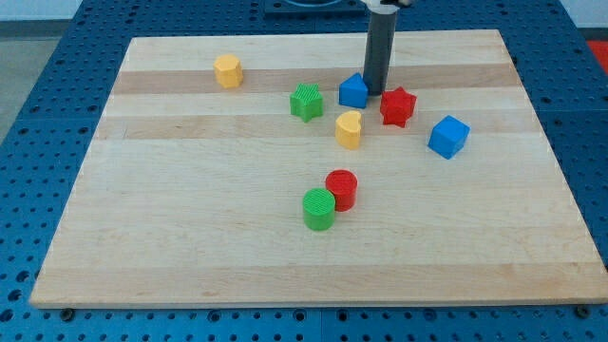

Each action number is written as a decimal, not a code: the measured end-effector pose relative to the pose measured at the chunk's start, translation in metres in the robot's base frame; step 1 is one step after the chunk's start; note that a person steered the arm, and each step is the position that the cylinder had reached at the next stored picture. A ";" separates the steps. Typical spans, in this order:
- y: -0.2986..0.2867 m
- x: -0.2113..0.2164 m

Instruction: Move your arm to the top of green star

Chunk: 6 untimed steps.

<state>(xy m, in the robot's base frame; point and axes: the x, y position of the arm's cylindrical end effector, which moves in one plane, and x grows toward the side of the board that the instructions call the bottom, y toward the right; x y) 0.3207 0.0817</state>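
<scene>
Blue block (353, 91) between tip (376, 93) and green star (306, 102)

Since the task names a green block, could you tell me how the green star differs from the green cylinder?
The green star has a pointed outline; the green cylinder is round. The star sits toward the view's top, left of my tip with a blue block between; the cylinder lies lower, touching the red cylinder. Both are green and ridged.

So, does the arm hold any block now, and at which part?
Nothing is held. My tip stands between the blue block and the red star.
</scene>
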 end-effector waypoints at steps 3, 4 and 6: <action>-0.029 -0.032; -0.054 -0.047; -0.093 -0.057</action>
